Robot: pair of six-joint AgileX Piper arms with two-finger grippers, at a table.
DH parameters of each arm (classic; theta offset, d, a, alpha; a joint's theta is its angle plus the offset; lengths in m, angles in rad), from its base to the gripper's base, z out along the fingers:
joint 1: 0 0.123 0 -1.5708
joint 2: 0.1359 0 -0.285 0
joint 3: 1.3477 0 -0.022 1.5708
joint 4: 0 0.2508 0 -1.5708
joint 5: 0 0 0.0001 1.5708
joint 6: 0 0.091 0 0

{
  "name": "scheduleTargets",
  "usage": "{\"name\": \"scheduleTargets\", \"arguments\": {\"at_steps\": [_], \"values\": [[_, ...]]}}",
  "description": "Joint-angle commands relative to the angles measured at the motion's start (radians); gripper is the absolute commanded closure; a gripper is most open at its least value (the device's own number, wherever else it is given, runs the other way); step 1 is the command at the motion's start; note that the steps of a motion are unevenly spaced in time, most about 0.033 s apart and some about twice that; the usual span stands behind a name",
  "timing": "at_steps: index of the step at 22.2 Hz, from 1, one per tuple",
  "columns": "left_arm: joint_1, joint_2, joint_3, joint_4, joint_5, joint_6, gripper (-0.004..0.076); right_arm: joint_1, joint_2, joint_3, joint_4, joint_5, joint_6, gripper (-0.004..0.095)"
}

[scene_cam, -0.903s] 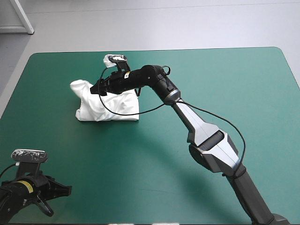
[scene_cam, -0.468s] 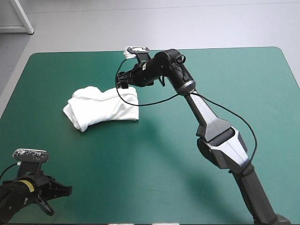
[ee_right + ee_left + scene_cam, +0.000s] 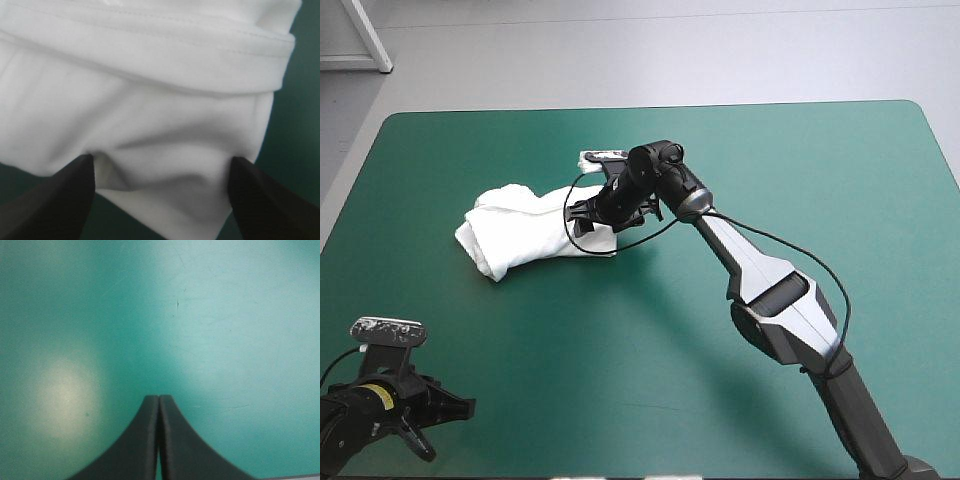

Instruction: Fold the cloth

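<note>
The white T-shirt (image 3: 520, 232) lies as a folded bundle on the teal-green cover (image 3: 770, 170), left of the table's middle. My right gripper (image 3: 584, 216) is down on the bundle's right end. In the right wrist view the right gripper (image 3: 160, 172) is open, its fingers (image 3: 65, 195) wide apart and pressed into the T-shirt (image 3: 150, 100), with a rumple of cloth between them. A hemmed fold runs across ahead of it. My left gripper (image 3: 417, 440) rests near the table's front left corner, far from the shirt. The left gripper (image 3: 159, 399) is shut, with only bare cover ahead.
Bare teal-green cover (image 3: 225, 315) lies around the bundle on every side. The right arm (image 3: 770, 300) reaches across the middle of the table from the front right. The table's far edge runs closer to the bundle than the left edge.
The right gripper let the bundle flop to the left, rose toward the far edge, and has now come down on the bundle's right end. The left arm has not moved.
</note>
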Motion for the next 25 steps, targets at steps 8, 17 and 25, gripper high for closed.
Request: {"name": "scheduleTargets", "arguments": {"at_steps": [8, 17, 25], "values": [[0.000, 0.009, -0.024, -0.010, 0.032, 0.011, 0.0733, -0.001, -0.044, -0.020, -0.043, 0.000, -0.077, 0.0809], [0.000, 0.009, -0.024, -0.002, 0.028, 0.015, 0.0733, -0.001, -0.160, -0.020, -0.121, 0.007, -0.091, 0.0927], [0.000, 0.009, -0.024, -0.002, 0.018, 0.019, 0.0733, -0.128, -0.274, 0.132, -0.340, 0.010, -0.074, 0.0927]]}}
